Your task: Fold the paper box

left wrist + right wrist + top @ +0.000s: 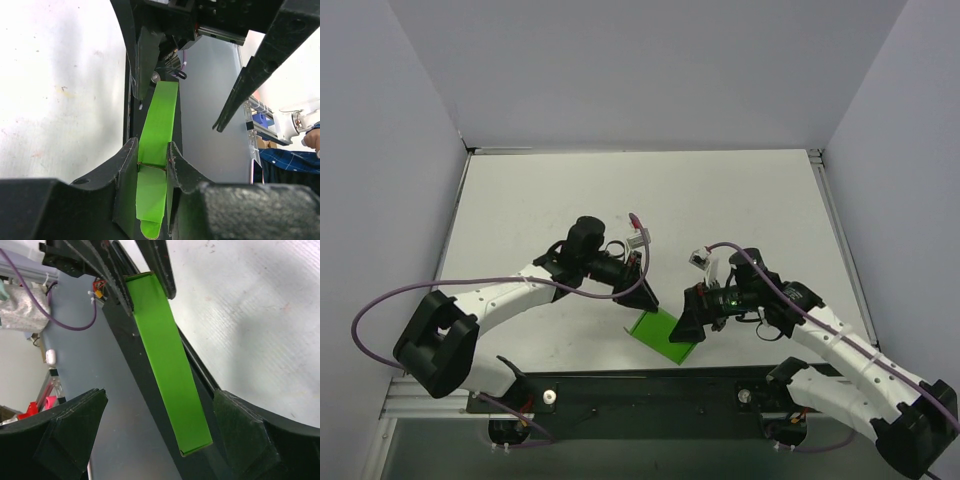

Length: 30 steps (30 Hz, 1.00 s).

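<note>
The paper box (pixel 660 336), bright green with raised side walls, hangs tilted over the near table edge between both arms. My left gripper (pixel 642 297) is shut on its upper end. In the left wrist view both fingers press its sides at a crease (pixel 152 164), and a small tab pokes out below. The rest of the paper box (pixel 161 117) runs away from the left gripper (pixel 151 148). My right gripper (pixel 688 322) is open. In the right wrist view the paper box's (pixel 167 360) free end lies between the wide-apart jaws of the right gripper (pixel 160 405), touching neither.
The black base rail (pixel 650 385) runs along the near table edge under the box. The white table (pixel 620 200) stretches behind, with grey walls around it. A purple cable (pixel 380 300) loops off the left arm. A person's hand (pixel 311 139) shows at the far right.
</note>
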{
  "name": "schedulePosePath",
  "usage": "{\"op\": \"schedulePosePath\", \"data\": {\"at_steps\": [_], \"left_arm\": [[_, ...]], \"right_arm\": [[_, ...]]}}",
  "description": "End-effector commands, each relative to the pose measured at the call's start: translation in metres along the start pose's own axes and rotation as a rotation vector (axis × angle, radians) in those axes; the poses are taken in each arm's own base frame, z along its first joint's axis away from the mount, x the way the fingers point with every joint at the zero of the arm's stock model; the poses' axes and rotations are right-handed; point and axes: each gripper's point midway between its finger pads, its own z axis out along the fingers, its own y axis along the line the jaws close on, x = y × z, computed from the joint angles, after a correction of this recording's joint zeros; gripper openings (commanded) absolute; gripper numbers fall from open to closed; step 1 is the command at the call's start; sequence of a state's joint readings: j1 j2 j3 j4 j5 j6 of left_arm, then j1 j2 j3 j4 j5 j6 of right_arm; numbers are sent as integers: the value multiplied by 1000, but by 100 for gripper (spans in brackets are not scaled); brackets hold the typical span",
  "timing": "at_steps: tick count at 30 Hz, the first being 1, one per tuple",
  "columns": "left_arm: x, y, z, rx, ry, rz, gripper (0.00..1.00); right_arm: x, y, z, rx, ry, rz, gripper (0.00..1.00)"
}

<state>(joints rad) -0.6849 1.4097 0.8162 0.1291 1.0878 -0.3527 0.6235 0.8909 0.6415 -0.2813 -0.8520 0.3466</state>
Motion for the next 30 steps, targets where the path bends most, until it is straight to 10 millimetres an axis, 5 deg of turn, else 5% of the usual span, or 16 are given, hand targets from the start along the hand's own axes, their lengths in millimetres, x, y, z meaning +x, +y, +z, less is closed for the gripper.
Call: {"op": "schedulePosePath", "data": {"at_steps": [1,4,11,14,15,17,18,20,25,27,30], "left_arm": [[-6,1,-2,-14,3,36,0],[-6,0,-3,-13,5,41,0],[-7,-6,-4,11,4,60,0],[-12,-8,-5,23,-10,60,0],[-15,-7,-6,19,-20,59,6],[-29,1,-14,-23,-64,54,36],[-36,7,-19,-55,-90,52,75],[-66,28,-43,-180,-199,51,97],[-117,62,-129,-520,-464,64,97],[-118,65,-153,-603,-521,71,97],[-110,71,-163,-678,-516,69,97]], "right_arm": [[1,-11,2,46,15,-36,92],[0,-12,9,24,11,-26,73],[-7,-4,22,-81,-25,-5,50],[-9,0,24,-111,-35,7,20],[-14,2,24,-122,-53,-2,18],[-18,-3,26,-104,-70,16,18],[-18,-10,27,-79,-71,44,17],[-27,-35,24,-1,-121,124,16],[-48,-94,1,157,-300,348,16],[-60,-119,-16,233,-392,412,16],[-72,-164,-42,355,-525,554,16]]}}
